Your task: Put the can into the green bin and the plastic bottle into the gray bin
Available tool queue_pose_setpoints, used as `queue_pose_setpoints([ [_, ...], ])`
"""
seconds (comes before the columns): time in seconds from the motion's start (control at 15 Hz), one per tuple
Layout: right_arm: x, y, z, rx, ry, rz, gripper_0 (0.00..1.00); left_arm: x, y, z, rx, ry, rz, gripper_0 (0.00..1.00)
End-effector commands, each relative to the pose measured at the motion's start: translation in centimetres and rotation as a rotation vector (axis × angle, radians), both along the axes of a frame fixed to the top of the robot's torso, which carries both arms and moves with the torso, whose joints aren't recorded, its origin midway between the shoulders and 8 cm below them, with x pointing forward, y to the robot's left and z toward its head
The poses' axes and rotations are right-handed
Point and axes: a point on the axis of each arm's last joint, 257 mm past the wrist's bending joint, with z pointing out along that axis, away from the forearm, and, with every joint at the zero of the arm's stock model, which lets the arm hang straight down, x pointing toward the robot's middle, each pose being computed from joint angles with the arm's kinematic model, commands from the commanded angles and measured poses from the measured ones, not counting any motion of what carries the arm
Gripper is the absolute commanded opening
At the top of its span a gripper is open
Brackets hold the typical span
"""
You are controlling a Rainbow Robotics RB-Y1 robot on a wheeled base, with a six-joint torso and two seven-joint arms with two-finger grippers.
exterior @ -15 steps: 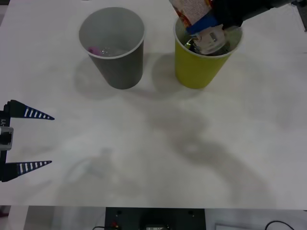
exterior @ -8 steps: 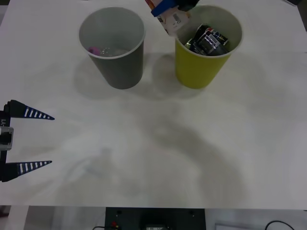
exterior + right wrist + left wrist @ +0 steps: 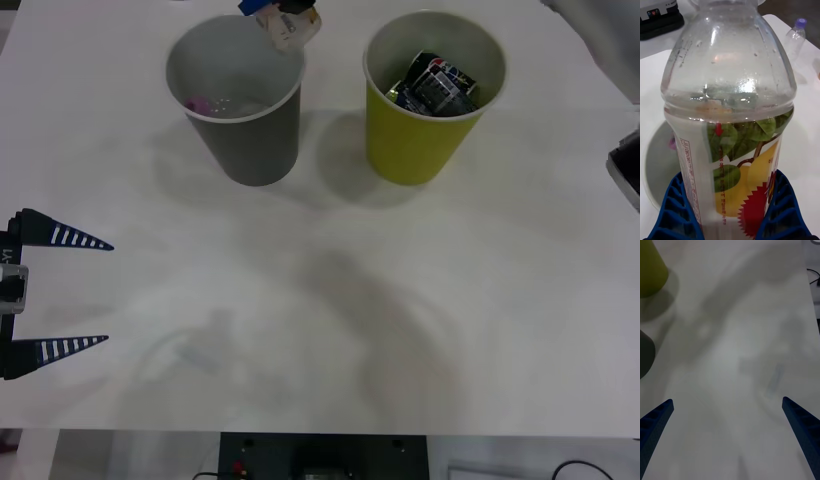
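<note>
Leftward from the green bin (image 3: 432,100) went the right gripper (image 3: 728,210), clamping the bottle (image 3: 730,123) above the gray bin (image 3: 240,105); left gripper (image 3: 60,292) waited open.

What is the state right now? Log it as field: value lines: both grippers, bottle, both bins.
left gripper: open, idle at the table's left edge
right gripper: shut on the plastic bottle
plastic bottle: held over the gray bin's far rim, not yet inside
gray bin: upright, small pink item at its bottom
green bin: upright, holds a dark can
</note>
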Motion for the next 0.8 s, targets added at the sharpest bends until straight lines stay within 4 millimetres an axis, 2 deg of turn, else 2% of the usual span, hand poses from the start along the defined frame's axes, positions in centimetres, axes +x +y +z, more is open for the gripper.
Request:
queue_pose_setpoints([
  [0.07,0.6,1.9,-0.6,0.002,-0.011,0.013,0.00,0.0,0.0,0.0,0.000,0.000,0.000,1.00],
  [0.2,0.5,2.7,-1.1,-0.002,-0.010,0.022,0.03,0.0,0.0,0.0,0.000,0.000,0.000,1.00],
  [0.33,0.2,3.0,-1.3,-0.006,-0.007,0.031,0.25,0.0,0.0,0.0,0.000,0.000,0.000,1.00],
  [0.47,-0.2,3.4,-1.7,-0.007,0.004,0.040,0.83,0.0,0.0,0.0,0.000,0.000,0.000,1.00],
  [0.53,-0.3,3.4,-1.8,-0.007,0.011,0.042,1.00,0.0,0.0,0.0,0.000,0.000,0.000,1.00],
  [0.8,-0.9,3.6,-2.1,0.001,0.042,0.050,1.00,0.0,0.0,0.0,0.000,0.000,0.000,1.00],
])
